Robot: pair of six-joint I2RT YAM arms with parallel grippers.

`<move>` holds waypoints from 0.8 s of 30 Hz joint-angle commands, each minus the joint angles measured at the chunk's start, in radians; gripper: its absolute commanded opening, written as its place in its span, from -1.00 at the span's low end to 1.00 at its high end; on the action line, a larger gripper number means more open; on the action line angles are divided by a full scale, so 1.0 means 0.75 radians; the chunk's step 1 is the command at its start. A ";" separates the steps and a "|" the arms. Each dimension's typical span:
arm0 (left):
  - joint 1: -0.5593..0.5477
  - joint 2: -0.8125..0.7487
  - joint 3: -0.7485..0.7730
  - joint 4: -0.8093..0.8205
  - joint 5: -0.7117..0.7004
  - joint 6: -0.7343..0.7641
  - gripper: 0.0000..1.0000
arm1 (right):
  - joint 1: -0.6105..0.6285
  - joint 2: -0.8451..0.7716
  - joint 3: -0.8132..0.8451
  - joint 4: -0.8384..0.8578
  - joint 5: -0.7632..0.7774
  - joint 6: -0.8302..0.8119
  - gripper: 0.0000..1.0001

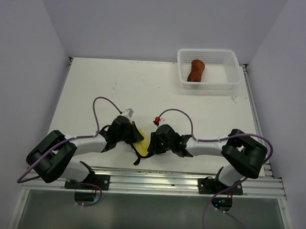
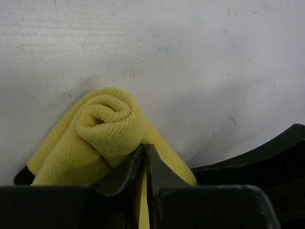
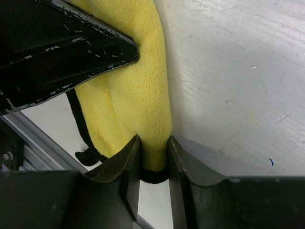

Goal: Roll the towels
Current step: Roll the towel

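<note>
The basket (image 1: 181,57) is sitting at the far right corner of the table (image 1: 119,83). The far towel (image 1: 196,71) is lying inside it. The near towel (image 1: 140,147) is lying on the table by the near edge, about the middle, well apart from the basket. The left gripper (image 2: 144,152) is touching it from the left, and the right gripper (image 3: 153,144) is pinching it from the right. The two grippers are facing each other, just beside one another.

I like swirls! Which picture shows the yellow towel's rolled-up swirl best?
The left wrist view: the yellow towel shows its spiral end straight on. The right wrist view shows only its side, pinched by the right fingers. The top view shows a sliver.
</note>
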 commanded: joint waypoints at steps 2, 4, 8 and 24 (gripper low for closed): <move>0.007 0.002 -0.033 -0.213 -0.134 0.090 -0.74 | 0.000 0.028 -0.058 -0.060 0.018 -0.037 -0.69; 0.014 -0.021 0.001 -0.232 -0.140 0.109 -0.69 | 0.002 0.018 -0.056 -0.062 0.012 -0.054 -0.92; 0.038 -0.059 0.091 -0.307 -0.144 0.143 -0.56 | 0.013 -0.021 -0.060 -0.072 0.071 -0.068 -1.00; 0.083 -0.023 0.402 -0.422 -0.097 0.162 -0.37 | 0.364 0.004 0.142 -0.322 0.817 -0.107 -1.00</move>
